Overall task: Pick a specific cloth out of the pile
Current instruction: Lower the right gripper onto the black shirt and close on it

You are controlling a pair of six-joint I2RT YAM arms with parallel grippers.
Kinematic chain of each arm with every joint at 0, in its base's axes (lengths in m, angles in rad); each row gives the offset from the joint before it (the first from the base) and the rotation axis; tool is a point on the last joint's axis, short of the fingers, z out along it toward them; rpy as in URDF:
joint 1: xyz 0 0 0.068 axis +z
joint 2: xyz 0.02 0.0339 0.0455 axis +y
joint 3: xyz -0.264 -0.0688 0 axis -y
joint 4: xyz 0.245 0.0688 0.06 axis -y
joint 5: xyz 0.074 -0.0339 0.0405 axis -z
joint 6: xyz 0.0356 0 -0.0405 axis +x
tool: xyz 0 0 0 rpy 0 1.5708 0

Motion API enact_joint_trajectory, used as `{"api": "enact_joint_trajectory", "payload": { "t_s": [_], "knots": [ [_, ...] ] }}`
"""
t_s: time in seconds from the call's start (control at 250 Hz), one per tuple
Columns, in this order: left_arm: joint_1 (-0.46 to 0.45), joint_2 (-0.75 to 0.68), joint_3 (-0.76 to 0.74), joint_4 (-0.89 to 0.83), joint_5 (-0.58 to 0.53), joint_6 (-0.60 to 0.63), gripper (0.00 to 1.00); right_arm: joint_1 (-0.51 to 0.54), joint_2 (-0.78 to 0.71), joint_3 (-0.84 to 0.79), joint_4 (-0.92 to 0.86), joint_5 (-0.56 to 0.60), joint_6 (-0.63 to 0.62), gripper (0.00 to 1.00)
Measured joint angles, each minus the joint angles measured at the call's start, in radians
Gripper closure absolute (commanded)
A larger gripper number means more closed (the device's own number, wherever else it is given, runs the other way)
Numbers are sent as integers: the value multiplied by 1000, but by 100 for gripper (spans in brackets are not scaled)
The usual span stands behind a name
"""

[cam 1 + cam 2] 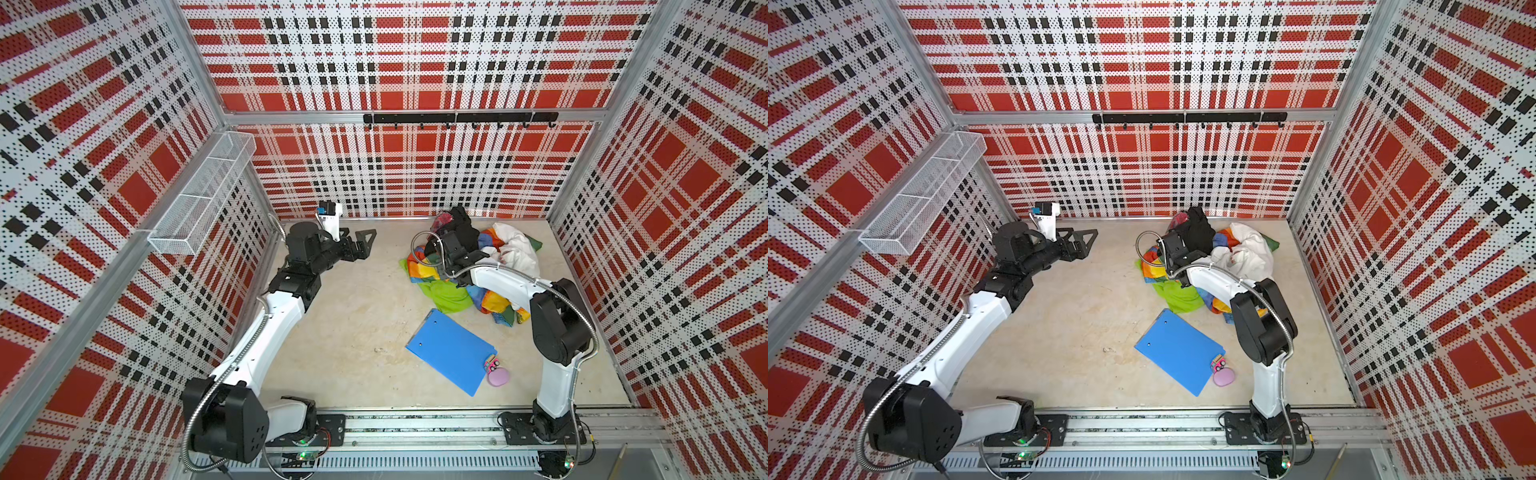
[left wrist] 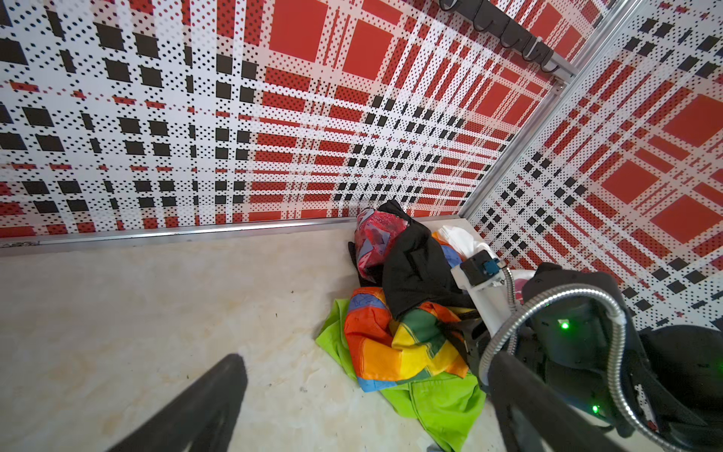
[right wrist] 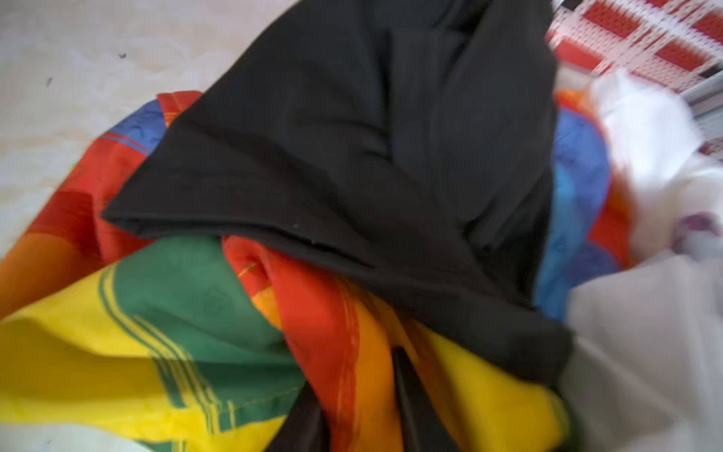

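1. Black cloth [image 1: 463, 232], red-and-blue print showing, lies draped over the top of the pile [image 1: 419, 268] at the far right of the bench [image 1: 353, 324], not yet lifted clear.
2. My right gripper [image 1: 467, 257] sits down among the fabrics at the garment's near edge. I cannot tell whether it is pinching anything.
3. My left gripper [image 1: 360, 245] hangs spread and empty at far left, well apart.
4. Left to do, I judge: secure the garment and draw it free of the heap.
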Motion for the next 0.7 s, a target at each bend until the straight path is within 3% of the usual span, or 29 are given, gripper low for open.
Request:
{"api": "enact_joint_trajectory", "payload": {
  "t_s": [0.284, 0.516, 0.608, 0.7],
  "knots": [
    [5, 0, 0, 2, 5, -8, 1, -35, -239, -191, 17, 11, -2, 79],
    [8, 0, 0, 9, 18, -20, 1, -49, -242, -340, 64, -54, 12, 68],
    [8, 1, 0, 9, 18, -21, 1, -56, -233, -342, 74, -84, 17, 57],
    [8, 2, 0, 9, 19, -21, 1, -58, -233, -325, 75, -113, 27, 40]
  ]
}}
